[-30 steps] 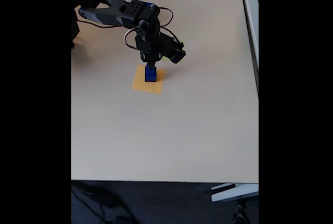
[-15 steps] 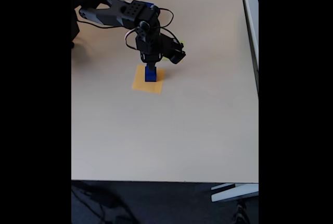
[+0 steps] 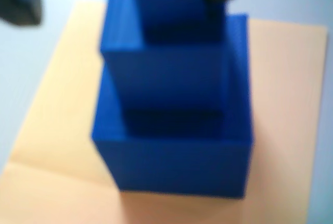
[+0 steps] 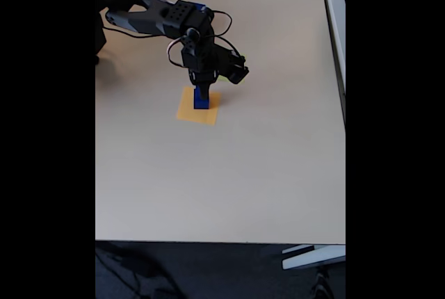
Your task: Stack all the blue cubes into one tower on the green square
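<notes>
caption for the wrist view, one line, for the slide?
Close-up, blurred: stepped tower of three blue cubes standing on an orange-yellow square, dark gripper parts at the top edge.

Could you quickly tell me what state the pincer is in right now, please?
Pincer: directly over the blue tower on the orange square; partly open.
</notes>
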